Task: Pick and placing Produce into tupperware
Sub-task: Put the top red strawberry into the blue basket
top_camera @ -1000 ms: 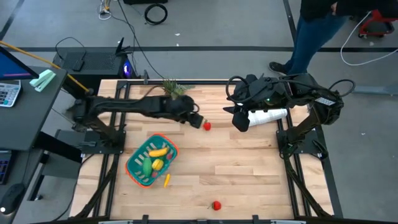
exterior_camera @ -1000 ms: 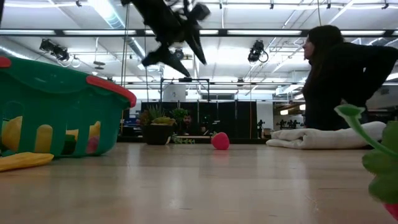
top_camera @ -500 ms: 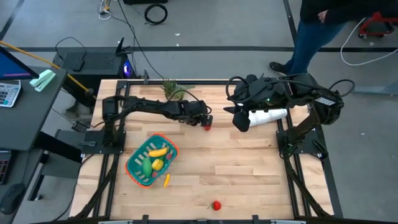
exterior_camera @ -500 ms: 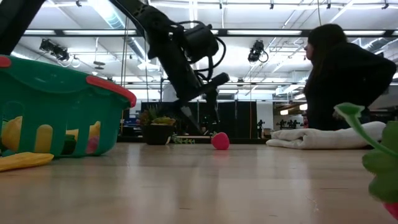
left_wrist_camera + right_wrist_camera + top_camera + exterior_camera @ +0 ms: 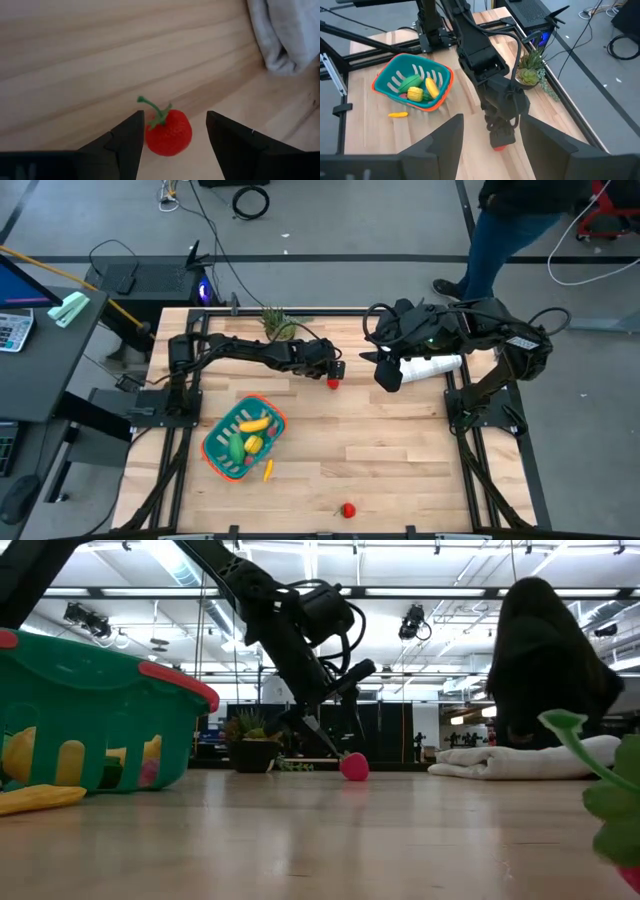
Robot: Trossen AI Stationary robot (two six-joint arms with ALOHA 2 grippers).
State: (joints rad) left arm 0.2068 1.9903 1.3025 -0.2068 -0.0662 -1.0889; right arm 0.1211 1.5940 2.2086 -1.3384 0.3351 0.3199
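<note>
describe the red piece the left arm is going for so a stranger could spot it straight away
Start at the spiky potted plant on the table's far edge. Beside it, the left end effector hangs open over a small red strawberry-like piece with a green stem. The other red piece lies alone at the near edge.

Seen from above: left gripper (image 5: 333, 374) stretched toward the table's middle, right over a small red piece (image 5: 332, 384), finger spread hidden. Behind that gripper, toward its base, a spiky green plant (image 5: 280, 323). Back along the arm and off to one side, a teal basket (image 5: 218, 459) holding a banana (image 5: 254, 424), lemon (image 5: 253, 445) and green piece (image 5: 236, 448); thin yellow-orange piece (image 5: 268, 470) just outside its rim. Far off, near the table edge, another red piece (image 5: 347, 509). Right gripper (image 5: 387, 370) facing the left, above a white folded cloth (image 5: 432, 367).
</note>
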